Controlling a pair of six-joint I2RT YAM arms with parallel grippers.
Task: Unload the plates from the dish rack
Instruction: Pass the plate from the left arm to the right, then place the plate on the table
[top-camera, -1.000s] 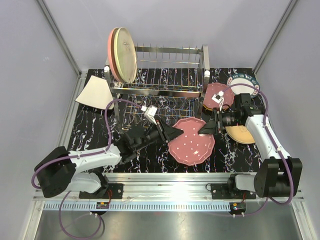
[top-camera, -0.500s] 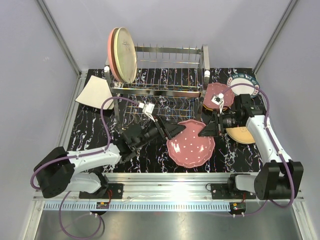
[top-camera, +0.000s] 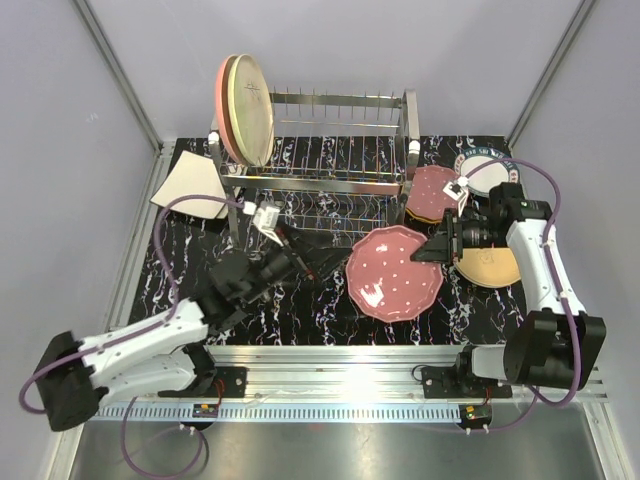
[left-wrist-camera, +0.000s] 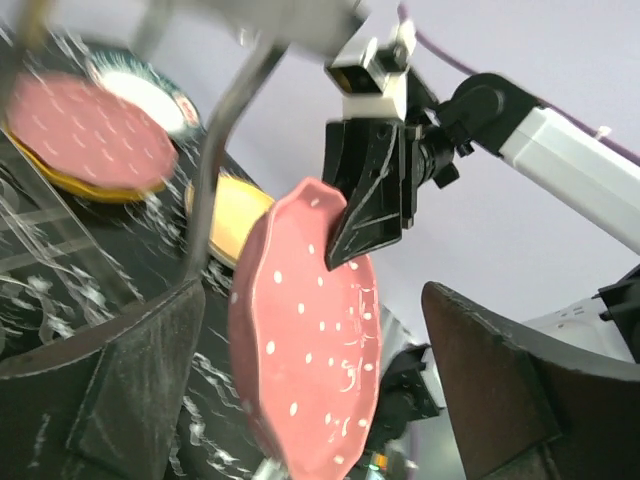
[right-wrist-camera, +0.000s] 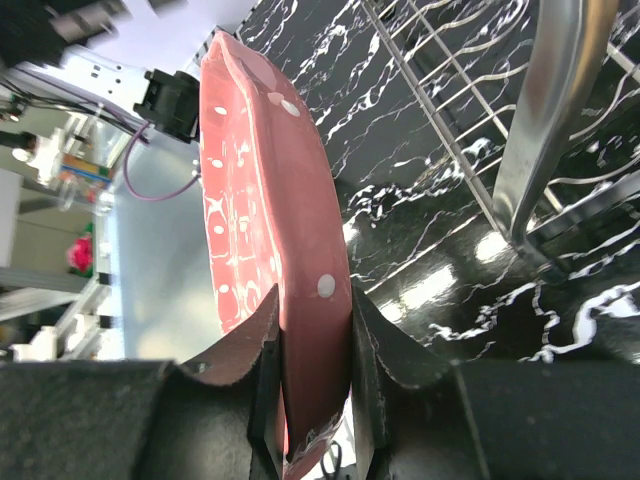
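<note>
Nearest the bases, the left arm (top-camera: 150, 335) reaches over the table (top-camera: 190, 270) with its jaws spread wide and holding nothing, just left of the dotted plate (top-camera: 393, 275). That plate hangs clear of the table, tipped up on a slant, and the right jaws are clamped on its rim alone, one finger (right-wrist-camera: 250, 390) on each face.

A rim pinch gives little hold against twisting, so the carry should probably be slow, with the wrist turned so that the plate comes flat before it goes down. The left arm would do well to stay back and leave the path free.

Just beyond the right arm (top-camera: 535, 260) lie a tan plate (top-camera: 490, 268), a matching dotted plate on an orange one (top-camera: 432, 193), and a teal-rimmed plate (top-camera: 487, 168). The matching stack looks the likely spot. The rack's corner post (top-camera: 410, 125) stands just beside it, so the plate should come in from the near side and be lowered until it rests before the jaws part.

Farthest off, the rack (top-camera: 340, 100) holds a pink plate (top-camera: 222, 95) and a cream plate (top-camera: 252, 108) upright at its left end, not yet unloaded. A white plate (top-camera: 188, 187) lies on the table below them.
</note>
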